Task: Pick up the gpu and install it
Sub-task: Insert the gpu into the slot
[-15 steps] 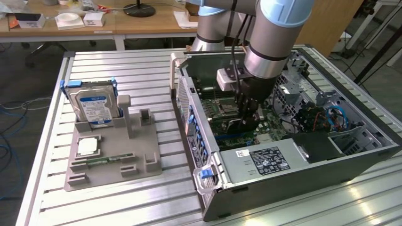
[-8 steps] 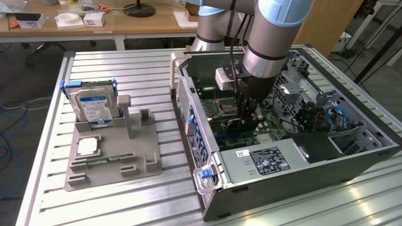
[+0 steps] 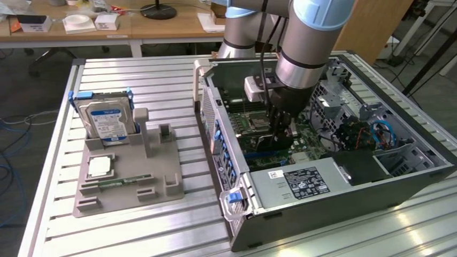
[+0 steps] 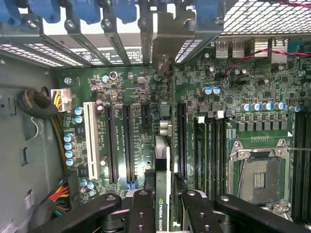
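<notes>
- Holder: beside the case, toward the exterior view's left. It carries the hard drive upright and the memory stick lying flat. No gpu is in it.
- Case: lying open, with the motherboard exposed inside.
- Gripper: reaching down inside the case, over the middle of the motherboard. The jaws are partly closed and clamp the gpu from both sides.
- gpu: inside the case, held edge-on to the board, with its bracket toward the case's rear openings.
- It sits near a long slot. Whether the card edge touches the board, can't tell.
- Step, as I judge it: pick-up is done and the install is in hand, at the alignment stage; the card doesn't look seated.
- What seating calls for, as I judge it: card edge square over the slot, bracket in the case's rear opening, then a straight push down with no tilt.
</notes>
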### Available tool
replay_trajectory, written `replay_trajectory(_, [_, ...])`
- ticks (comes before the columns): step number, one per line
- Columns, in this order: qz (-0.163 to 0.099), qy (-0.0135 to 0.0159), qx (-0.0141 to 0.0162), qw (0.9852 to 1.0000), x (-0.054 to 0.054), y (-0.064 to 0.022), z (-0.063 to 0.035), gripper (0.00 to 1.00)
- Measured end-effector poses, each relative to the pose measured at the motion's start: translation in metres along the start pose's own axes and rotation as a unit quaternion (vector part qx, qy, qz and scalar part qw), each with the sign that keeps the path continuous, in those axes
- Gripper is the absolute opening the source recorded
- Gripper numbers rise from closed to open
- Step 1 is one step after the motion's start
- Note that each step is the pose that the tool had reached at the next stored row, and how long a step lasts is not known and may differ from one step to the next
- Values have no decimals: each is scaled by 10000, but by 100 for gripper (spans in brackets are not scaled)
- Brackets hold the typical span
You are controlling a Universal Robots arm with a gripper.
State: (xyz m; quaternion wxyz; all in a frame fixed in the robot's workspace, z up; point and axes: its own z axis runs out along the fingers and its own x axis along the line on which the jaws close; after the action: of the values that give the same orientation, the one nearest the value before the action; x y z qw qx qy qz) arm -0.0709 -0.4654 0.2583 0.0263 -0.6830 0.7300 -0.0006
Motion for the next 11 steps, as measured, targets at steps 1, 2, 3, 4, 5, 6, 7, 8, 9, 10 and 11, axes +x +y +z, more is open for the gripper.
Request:
replay_trajectory(1, [0, 0, 0, 10000, 0, 0, 0, 26])
replay_trajectory(2, [0, 1, 0, 10000, 0, -1, 0, 26])
replay_trajectory(3, [-1, 3, 0, 10000, 3, -1, 0, 26])
replay_trajectory(4, [-1, 3, 0, 10000, 7, -2, 0, 26])
replay_trajectory(5, [-1, 5, 0, 10000, 12, -3, 0, 26])
replay_trajectory(6, [-1, 6, 0, 10000, 18, -4, 0, 26])
replay_trajectory(7, [-1, 6, 0, 10000, 25, -6, 0, 26])
replay_trajectory(8, [-1, 8, 0, 10000, 33, -9, -1, 26])
replay_trajectory(9, [-1, 19, 2, 10000, 41, -13, -3, 26])
replay_trajectory(10, [-2, 22, 2, 10000, 41, -17, -1, 26])
replay_trajectory(11, [-2, 24, 1, 10000, 41, -17, -1, 26])
